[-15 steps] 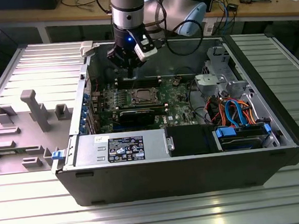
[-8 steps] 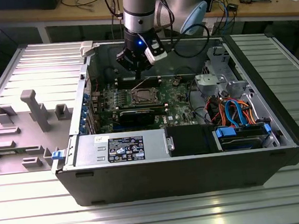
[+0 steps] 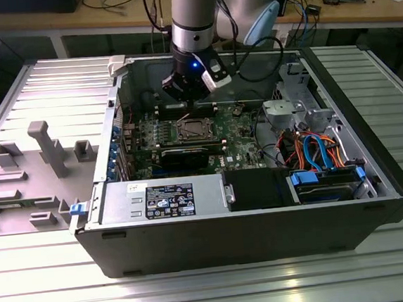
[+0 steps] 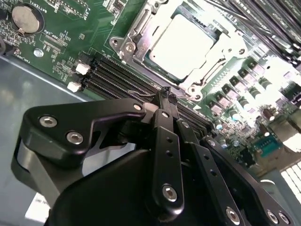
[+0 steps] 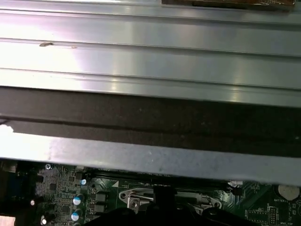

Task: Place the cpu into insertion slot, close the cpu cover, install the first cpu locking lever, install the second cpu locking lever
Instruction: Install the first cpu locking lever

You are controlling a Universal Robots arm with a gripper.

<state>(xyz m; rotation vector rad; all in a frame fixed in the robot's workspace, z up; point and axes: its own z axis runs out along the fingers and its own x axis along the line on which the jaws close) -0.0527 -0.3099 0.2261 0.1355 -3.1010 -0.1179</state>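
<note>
Ribbed aluminium table (image 3: pixel 33 88) carries an open computer case (image 3: pixel 250 224), with a wooden bench (image 3: pixel 359 10) strung with cables along the far side. Inside the case the gripper (image 4: pixel 168 92) hangs low over the green motherboard (image 4: pixel 94 33); in the second wrist view its black fingers (image 4: pixel 164 141) are pressed together to a narrow tip with nothing between them, poised above the long memory slots (image 4: pixel 117 77) just beside the socket. The cpu (image 4: pixel 186 44) lies seated in the insertion slot (image 3: pixel 194 129), its pale metal top showing through the window of the cpu cover (image 4: pixel 141 35), which lies flat over it. In the exterior view the socket sits near the middle of the board, the arm (image 3: pixel 193 17) coming down on its far side. Also in the case: a power supply (image 3: pixel 160 199) along the near wall, a black block (image 3: pixel 258 188) to its right, and blue-tabbed drive bays (image 3: pixel 328 182) with orange and blue cables (image 3: pixel 314 148) at the exterior view's right. Grey fixtures (image 3: pixel 46 147) stand on the table to the exterior view's left.
</note>
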